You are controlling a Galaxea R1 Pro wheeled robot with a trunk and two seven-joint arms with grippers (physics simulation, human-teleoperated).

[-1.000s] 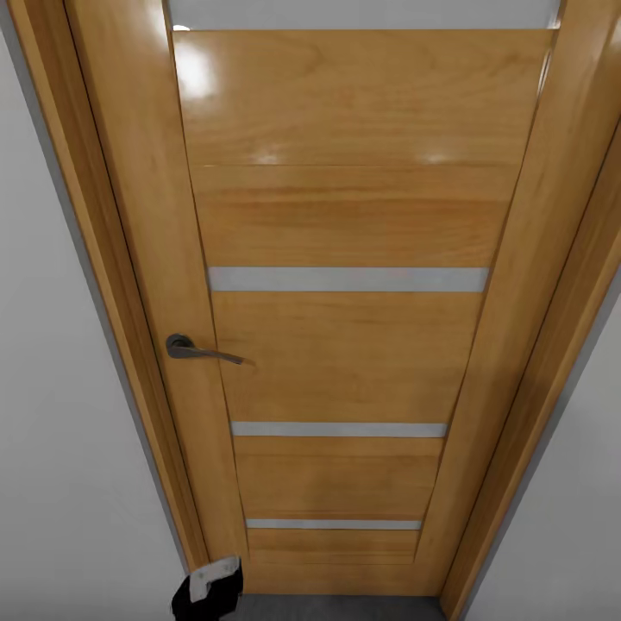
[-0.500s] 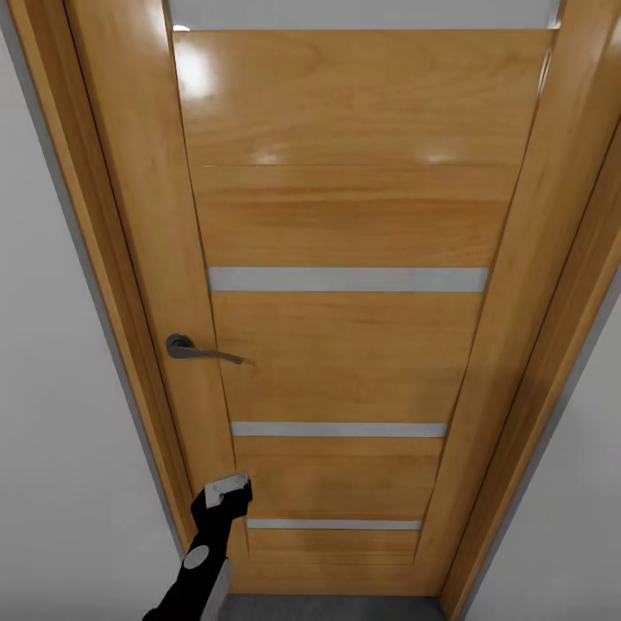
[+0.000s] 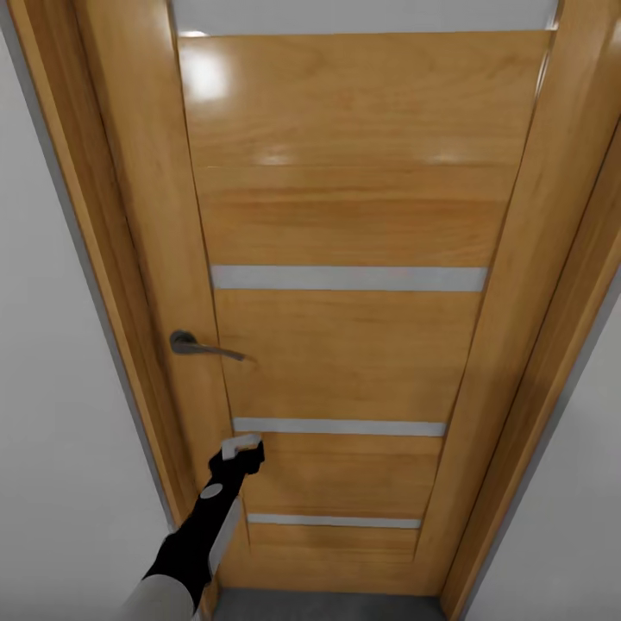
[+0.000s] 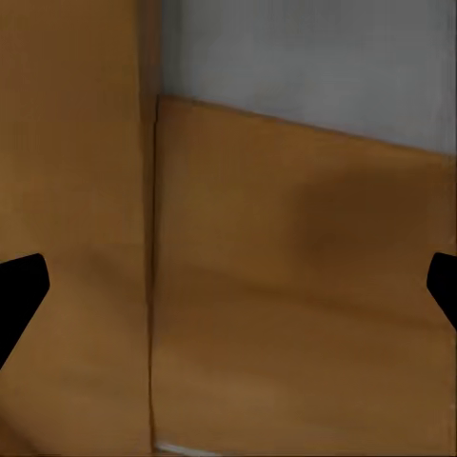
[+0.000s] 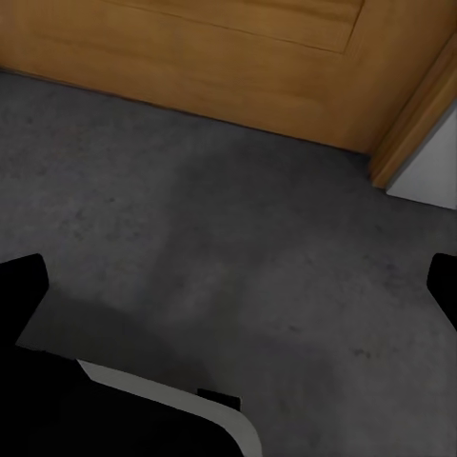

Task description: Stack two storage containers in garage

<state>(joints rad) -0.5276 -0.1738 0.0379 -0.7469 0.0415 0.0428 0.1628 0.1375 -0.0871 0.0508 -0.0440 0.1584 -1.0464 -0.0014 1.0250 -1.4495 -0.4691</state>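
Head view showed the left gripper (image 3: 241, 448) raised near a slightly open wooden door (image 3: 345, 224), below its lever handle (image 3: 197, 346). Both grippers' fingers were spread apart, holding nothing. The dark concrete floor (image 5: 219, 238) lay underfoot. The handle looked rigid and slick, best gripped along its lever.

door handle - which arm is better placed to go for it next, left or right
Left, probably. The left gripper is raised against the door just below the door handle, while the right gripper points down at the floor.
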